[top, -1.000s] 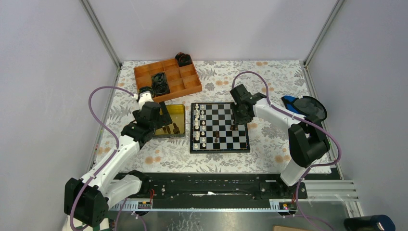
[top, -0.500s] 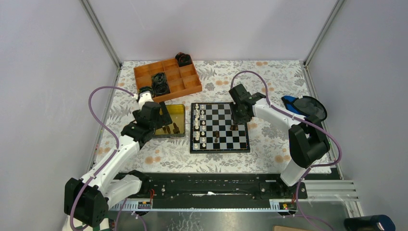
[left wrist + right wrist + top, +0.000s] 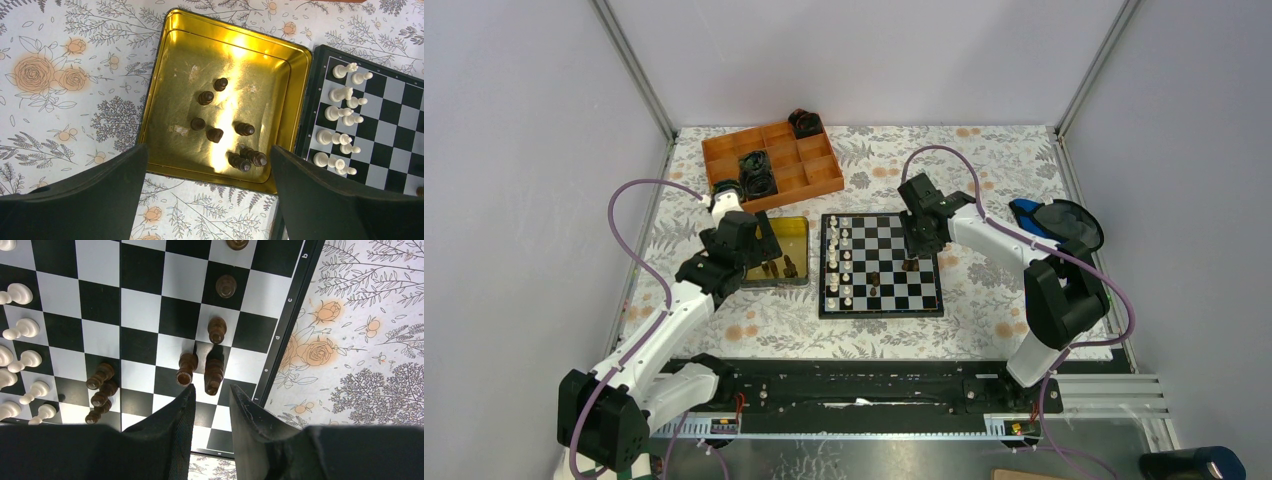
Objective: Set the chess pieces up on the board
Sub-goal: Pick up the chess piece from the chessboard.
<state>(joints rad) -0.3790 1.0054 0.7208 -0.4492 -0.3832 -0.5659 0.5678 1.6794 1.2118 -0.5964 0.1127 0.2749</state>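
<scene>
- Board (image 3: 894,290) lies under your right gripper (image 3: 212,394), jaws partly apart, gripping nothing.
- Gold tin (image 3: 185,65) sits below your wide-open, empty left gripper (image 3: 207,160).
- Dark chess pieces (image 3: 215,135) stand in the tin; more dark pieces stand just beyond your right fingertips (image 3: 186,399).

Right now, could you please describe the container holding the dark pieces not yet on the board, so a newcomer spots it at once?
Find the small black-and-white chessboard mid-table. Directly beside its left edge lies a shallow square gold metal tin. Unlike the orange compartment tray behind it, it is shiny, undivided and holds only small dark brown chess pieces.
</scene>
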